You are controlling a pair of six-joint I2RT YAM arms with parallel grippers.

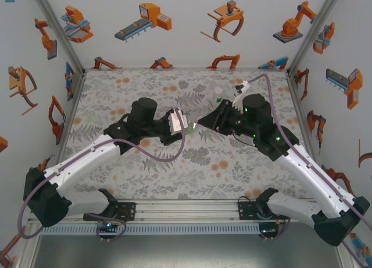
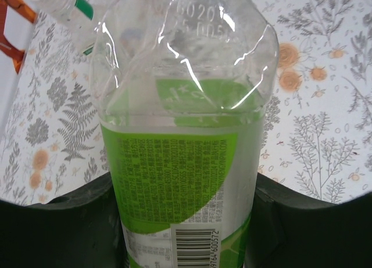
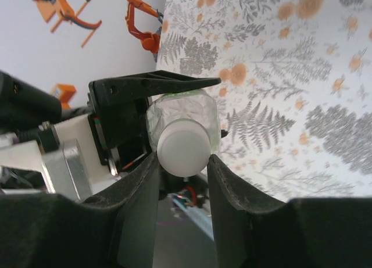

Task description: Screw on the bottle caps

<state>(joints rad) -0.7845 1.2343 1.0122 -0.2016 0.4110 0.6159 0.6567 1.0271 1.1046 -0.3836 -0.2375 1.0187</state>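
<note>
The left gripper [image 1: 183,125] is clamped on the labelled clear bottle [image 2: 180,163], holding it on its side above the middle of the table [image 1: 128,88], mouth pointing right. The right gripper [image 3: 183,158] meets it from the right, its fingers pinching the white cap [image 3: 183,146] at the bottle's mouth. Another bottle [image 2: 61,2] sits farther off on the table.

The bottle [image 2: 186,163] sits between the jaws of the left gripper [image 1: 183,124]. The cap [image 3: 183,147] sits on its mouth, between the jaws of the right gripper [image 3: 182,166].
</note>
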